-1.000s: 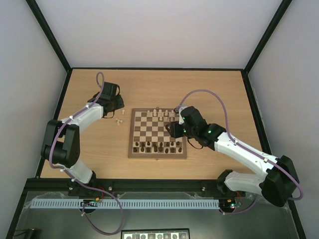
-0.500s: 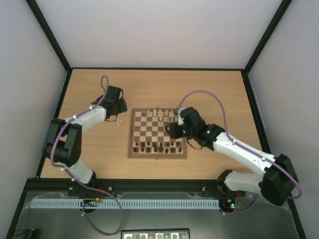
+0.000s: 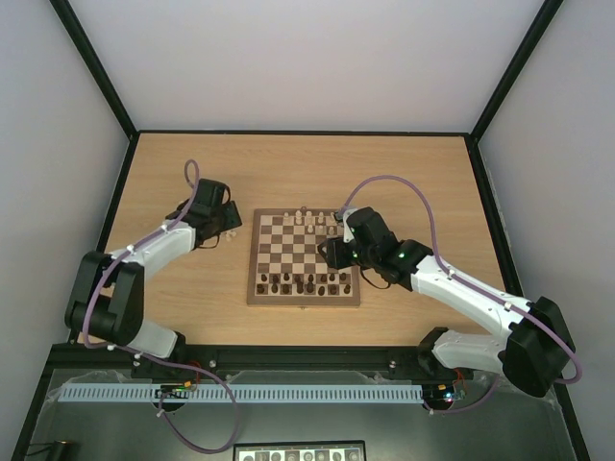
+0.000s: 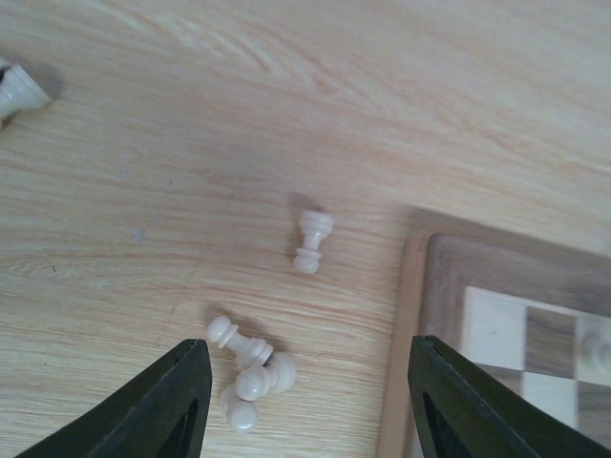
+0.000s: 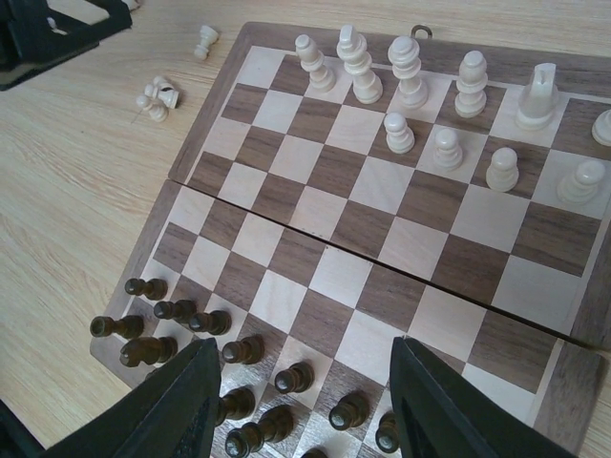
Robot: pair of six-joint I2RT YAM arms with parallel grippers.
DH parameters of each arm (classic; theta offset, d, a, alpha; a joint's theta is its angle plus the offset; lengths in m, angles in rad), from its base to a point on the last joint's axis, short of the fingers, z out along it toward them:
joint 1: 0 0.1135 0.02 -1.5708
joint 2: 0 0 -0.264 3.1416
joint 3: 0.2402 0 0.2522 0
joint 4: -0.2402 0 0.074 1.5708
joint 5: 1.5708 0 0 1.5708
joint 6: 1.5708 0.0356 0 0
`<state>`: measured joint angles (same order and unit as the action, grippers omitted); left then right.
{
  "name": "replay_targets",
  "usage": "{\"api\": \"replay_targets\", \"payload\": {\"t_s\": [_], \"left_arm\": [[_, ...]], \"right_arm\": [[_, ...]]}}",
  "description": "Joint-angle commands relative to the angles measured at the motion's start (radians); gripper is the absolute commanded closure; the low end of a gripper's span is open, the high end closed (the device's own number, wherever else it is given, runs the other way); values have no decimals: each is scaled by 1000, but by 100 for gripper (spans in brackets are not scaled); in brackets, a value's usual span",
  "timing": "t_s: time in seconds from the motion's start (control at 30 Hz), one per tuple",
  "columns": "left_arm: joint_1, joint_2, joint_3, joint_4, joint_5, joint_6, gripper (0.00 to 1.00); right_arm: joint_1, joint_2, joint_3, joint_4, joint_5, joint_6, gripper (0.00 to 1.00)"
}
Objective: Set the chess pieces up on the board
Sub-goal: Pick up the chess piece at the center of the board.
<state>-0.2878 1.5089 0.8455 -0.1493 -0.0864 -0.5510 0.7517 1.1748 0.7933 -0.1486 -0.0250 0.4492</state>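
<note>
Lower centre: the left gripper, jaws apart and empty, hovers over three fallen pale pawns bunched just left of the board. Closing may pinch two together or scatter them.

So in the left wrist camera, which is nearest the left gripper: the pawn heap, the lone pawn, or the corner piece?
1. The pawn heap, at the bottom, right by the left gripper.
2. The lone pawn, in the middle of the view.
3. The corner piece, far off at the top left.
</note>
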Motion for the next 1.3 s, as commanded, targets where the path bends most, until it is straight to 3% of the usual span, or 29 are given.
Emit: {"api": "replay_targets", "payload": {"t_s": [0.0, 0.23, 0.43, 0.83, 1.27], "left_arm": [[-15, -66, -13, -11, -21, -13, 42], [-20, -2, 35, -16, -34, -7, 41], [-6, 30, 73, -4, -45, -9, 47], [167, 68, 110, 37, -84, -56, 34], [332, 216, 176, 78, -71, -132, 30]], "right_arm": [[-5, 3, -16, 15, -15, -7, 50], [-5, -1, -20, 17, -21, -6, 50], [-5, -11, -25, 16, -10, -9, 49], [-5, -9, -28, 22, -30, -10, 50], [-5, 7, -29, 33, -55, -10, 50]]}}
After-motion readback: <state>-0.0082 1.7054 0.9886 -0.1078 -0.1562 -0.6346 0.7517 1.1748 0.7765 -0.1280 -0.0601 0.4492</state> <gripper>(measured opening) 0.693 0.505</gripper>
